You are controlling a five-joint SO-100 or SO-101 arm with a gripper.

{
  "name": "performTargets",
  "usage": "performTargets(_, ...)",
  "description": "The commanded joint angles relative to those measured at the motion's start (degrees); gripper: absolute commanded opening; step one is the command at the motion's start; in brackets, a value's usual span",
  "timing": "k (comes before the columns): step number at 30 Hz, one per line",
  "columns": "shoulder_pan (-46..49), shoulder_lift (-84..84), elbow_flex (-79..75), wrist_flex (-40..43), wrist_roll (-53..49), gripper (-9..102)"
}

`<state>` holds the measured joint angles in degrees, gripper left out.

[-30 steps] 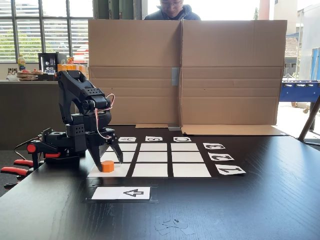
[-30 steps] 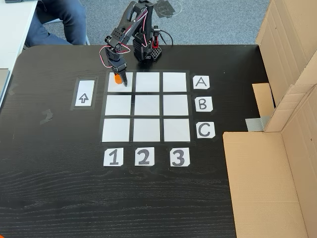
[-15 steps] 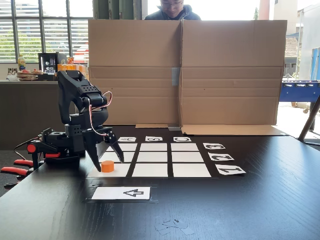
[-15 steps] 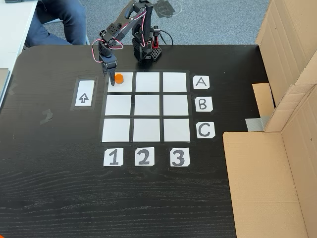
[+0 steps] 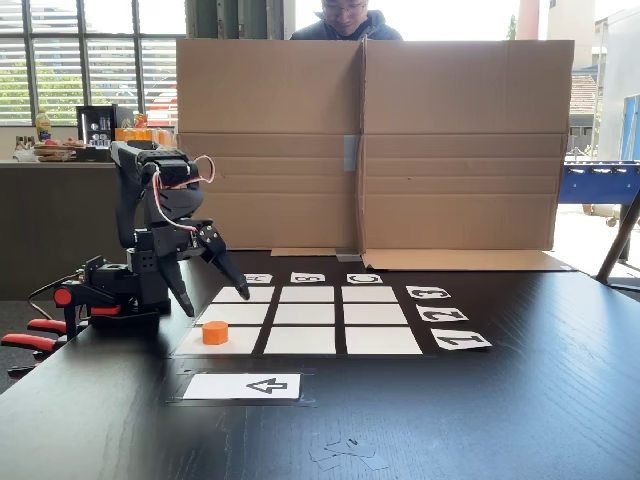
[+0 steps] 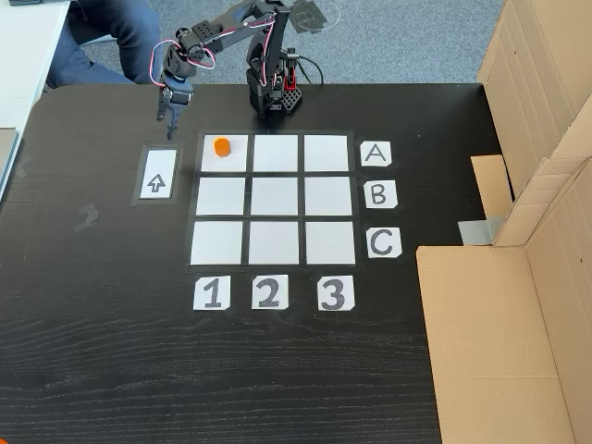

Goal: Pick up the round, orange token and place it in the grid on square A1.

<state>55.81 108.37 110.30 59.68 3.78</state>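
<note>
Orange token (image 6: 221, 146) (image 5: 215, 332): short cylinder, upright, resting alone on square A1 (image 6: 225, 161), the corner rectangle of the grid (image 6: 274, 198) in the upper left of the high fixed view, where row label A (image 6: 376, 154) meets column label 1 (image 6: 211, 293). Sits towards the upper part of that square.

Gripper (image 6: 166, 115) (image 5: 214, 294): black, two fingers spread apart with nothing between them, raised above the tabletop. In the high fixed view it lies up and left of the token, off the grid, above the arrow card (image 6: 158, 175). In the low fixed view it hangs higher and nearer the camera than the token, apart from it.

Arm base (image 6: 271, 92): at the table's (image 6: 139, 351) top edge.

Cardboard screen (image 5: 370, 140): upright behind the grid; a person behind it.
</note>
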Motion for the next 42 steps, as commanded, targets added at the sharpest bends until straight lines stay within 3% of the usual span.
performTargets(1, 3.1, 5.0, -4.2, 1.0, 0.4, 34)
performTargets(9, 10.3, 17.6, -9.1, 8.8, 0.1, 34)
performTargets(20, 20.2, 39.6, -11.4, 27.7, -2.3, 27)
performTargets(30, 29.0, 55.6, 3.8, 28.5, -3.7, 17)
performTargets(42, 30.8, 65.8, 27.6, 27.4, -4.0, 12)
